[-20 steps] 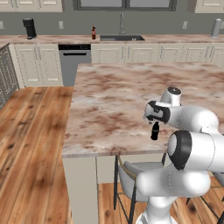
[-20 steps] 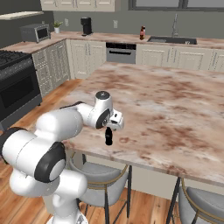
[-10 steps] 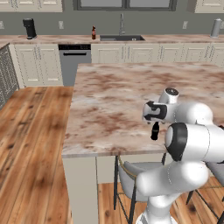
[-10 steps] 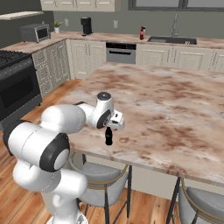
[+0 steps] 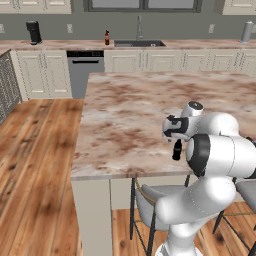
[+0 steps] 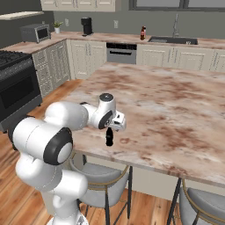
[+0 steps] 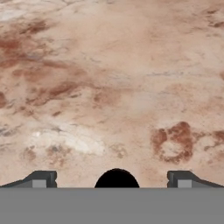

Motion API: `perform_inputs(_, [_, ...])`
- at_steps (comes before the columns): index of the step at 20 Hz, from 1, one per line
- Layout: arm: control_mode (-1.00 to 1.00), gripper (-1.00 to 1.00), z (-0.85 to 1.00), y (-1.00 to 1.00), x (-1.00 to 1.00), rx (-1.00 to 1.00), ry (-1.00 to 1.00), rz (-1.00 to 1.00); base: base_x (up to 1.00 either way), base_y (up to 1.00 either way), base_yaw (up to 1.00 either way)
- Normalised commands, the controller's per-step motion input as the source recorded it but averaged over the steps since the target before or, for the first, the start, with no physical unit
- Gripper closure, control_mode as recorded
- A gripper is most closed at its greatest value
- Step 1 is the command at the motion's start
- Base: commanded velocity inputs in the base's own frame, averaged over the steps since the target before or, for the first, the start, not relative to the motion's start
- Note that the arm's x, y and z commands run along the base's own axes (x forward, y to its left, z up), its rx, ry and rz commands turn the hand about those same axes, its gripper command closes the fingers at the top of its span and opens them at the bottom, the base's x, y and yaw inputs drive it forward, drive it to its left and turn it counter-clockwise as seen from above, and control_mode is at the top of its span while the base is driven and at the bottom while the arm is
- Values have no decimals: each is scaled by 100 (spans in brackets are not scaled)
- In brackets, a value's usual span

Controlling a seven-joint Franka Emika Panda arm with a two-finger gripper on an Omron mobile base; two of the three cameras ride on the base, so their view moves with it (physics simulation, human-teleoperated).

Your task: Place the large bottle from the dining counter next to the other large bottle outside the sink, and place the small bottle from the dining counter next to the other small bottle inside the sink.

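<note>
Currently the gripper (image 7: 109,180) hangs directly above the small black bottle (image 6: 109,136), which stands upright on the dining counter (image 5: 135,115) close to its near edge. In the hand view the bottle's dark rounded top (image 7: 117,178) sits midway between the two finger tips (image 7: 40,179), with stone showing on either side of it; the fingers are spread wide and touch nothing. Whether the tips have reached the level of the bottle's neck cannot be told from the base views, since the hand covers the bottle's top there.

Left base view: the small black bottle (image 5: 177,149) stands just under the gripper (image 5: 176,136), at the right part of the island's front edge. Right base view: the gripper (image 6: 115,125) is just above the bottle, with the white arm reaching in from the lower left.

Far side of the room: the sink (image 5: 139,44) is set in the wall countertop (image 6: 118,38), with a tall faucet (image 6: 176,24) behind it. A reddish bottle with a dark top (image 6: 143,33) stands upright on that countertop just left of the sink, outside the basin. Its detail is too small to read further.

A coffee maker (image 6: 87,26) and a microwave (image 6: 36,32) stand further left along that countertop. Stools (image 6: 99,186) are tucked under the island's near edge.
</note>
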Motion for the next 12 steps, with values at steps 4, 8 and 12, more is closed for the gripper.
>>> perform_inputs(4, [-100,100,-12,0,5,0,0,0,0,0,0])
perform_inputs(8, [-100,100,-16,0,0,1,0,0,0,0,0])
perform_inputs(12, [-100,100,-27,0,-5,1,1,0,0,0,0])
